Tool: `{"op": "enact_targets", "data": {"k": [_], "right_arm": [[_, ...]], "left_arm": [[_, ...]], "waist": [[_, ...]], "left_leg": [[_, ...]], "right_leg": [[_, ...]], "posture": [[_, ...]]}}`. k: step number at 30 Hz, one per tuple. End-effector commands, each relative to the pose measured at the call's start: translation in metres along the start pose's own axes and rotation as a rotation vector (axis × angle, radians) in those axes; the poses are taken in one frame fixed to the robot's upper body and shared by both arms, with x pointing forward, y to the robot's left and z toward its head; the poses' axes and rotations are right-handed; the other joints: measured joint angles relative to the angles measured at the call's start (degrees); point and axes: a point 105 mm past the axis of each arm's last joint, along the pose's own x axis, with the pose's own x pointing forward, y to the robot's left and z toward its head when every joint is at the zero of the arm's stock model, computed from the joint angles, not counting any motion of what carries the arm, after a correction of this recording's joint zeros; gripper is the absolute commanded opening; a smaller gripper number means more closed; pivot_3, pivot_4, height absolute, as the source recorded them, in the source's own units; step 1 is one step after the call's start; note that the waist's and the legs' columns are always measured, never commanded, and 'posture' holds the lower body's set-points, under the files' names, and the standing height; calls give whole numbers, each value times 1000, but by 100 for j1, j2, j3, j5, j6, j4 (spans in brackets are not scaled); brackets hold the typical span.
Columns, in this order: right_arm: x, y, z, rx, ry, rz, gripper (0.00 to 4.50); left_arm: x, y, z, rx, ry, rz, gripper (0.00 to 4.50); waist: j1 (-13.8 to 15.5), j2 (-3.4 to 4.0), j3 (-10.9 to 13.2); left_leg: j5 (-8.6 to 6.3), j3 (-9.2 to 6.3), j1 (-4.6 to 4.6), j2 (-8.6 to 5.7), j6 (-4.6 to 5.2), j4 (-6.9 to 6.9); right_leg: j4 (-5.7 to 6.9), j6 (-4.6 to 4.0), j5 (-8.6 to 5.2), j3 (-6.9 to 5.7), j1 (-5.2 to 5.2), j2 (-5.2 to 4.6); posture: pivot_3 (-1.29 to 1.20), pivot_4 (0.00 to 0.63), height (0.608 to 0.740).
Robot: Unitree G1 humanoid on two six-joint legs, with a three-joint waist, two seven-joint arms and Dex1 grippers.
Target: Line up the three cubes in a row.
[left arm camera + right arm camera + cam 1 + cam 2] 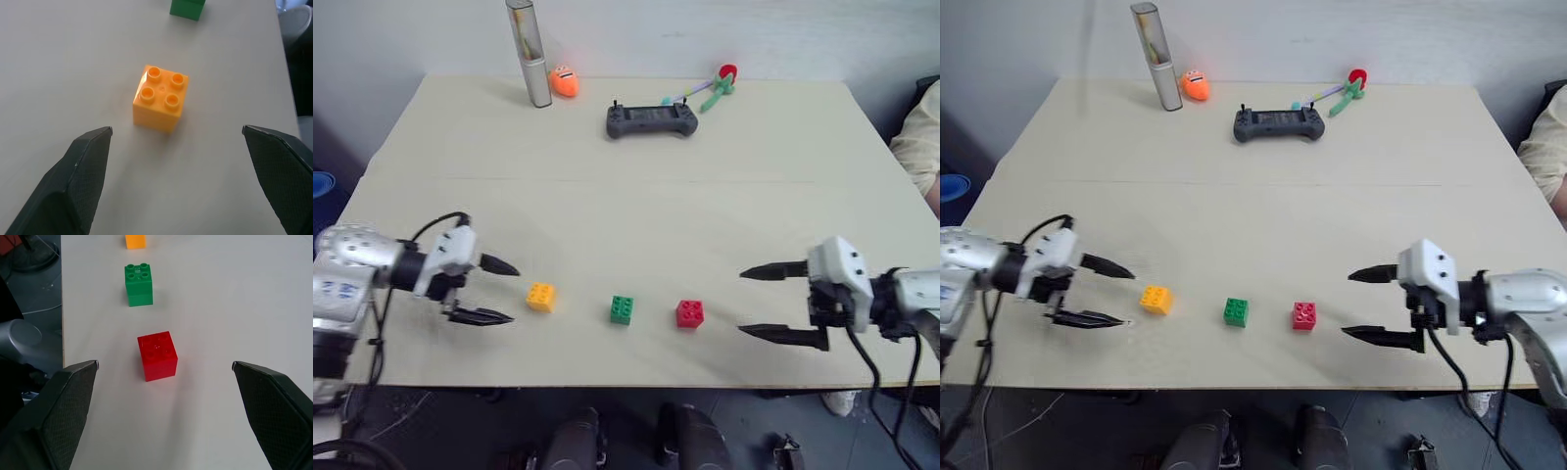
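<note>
Judging by how things lie, the row looks all but made, so the trouble from here would come from the claws themselves. On the pale table (607, 147), the left gripper (501, 291) hangs with its two black fingers spread wide and nothing between them, and the right gripper (773, 303) stands the same way, wide and empty, facing it across the near edge. The grey game controller (651, 119), the silver tube (529, 54), the orange toy with a face (565, 80) and the red-and-green toy (720, 83) sit far beyond both claws and are unlikely to matter. Between the two claws lie the three cubes: the yellow-orange cube (540, 296) just ahead of the left fingertips and apart from them, the green cube (622, 309) further along, and the red cube (689, 313) ahead of the right gripper's tips, with a clear gap. The likeliest slip is a sweep of either spread finger across the tabletop, which could clip the nearest cube and skew or push it out of line. A second risk lies near the table's front edge: a forward nudge could send one of these light cubes toward it.
</note>
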Motion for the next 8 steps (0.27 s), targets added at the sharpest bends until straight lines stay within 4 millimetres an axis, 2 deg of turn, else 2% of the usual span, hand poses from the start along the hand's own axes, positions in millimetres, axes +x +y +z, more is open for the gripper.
{"op": "enact_targets", "data": {"k": [1,5,8], "right_arm": [[-15,4,2,-19,-23,3,4500],[-22,6,-4,3,-20,12,4500],[-17,0,-6,5,-32,-4,4500]], "left_arm": [[-25,-7,23,27,-46,57,4478],[-33,-14,38,1,-111,81,4478],[-28,-19,34,28,-92,73,4478]], "waist": [[14,0,0],[14,1,0],[4,1,0]], "left_leg": [[0,-2,2,0,0,0],[-1,-2,3,-1,-1,0],[-2,-1,7,0,-4,-1]], "right_leg": [[0,0,0,0,2,-2],[-1,0,0,2,3,-3],[2,0,0,6,2,-3]], "posture": [[0,150,740],[0,150,740],[0,150,740]]}}
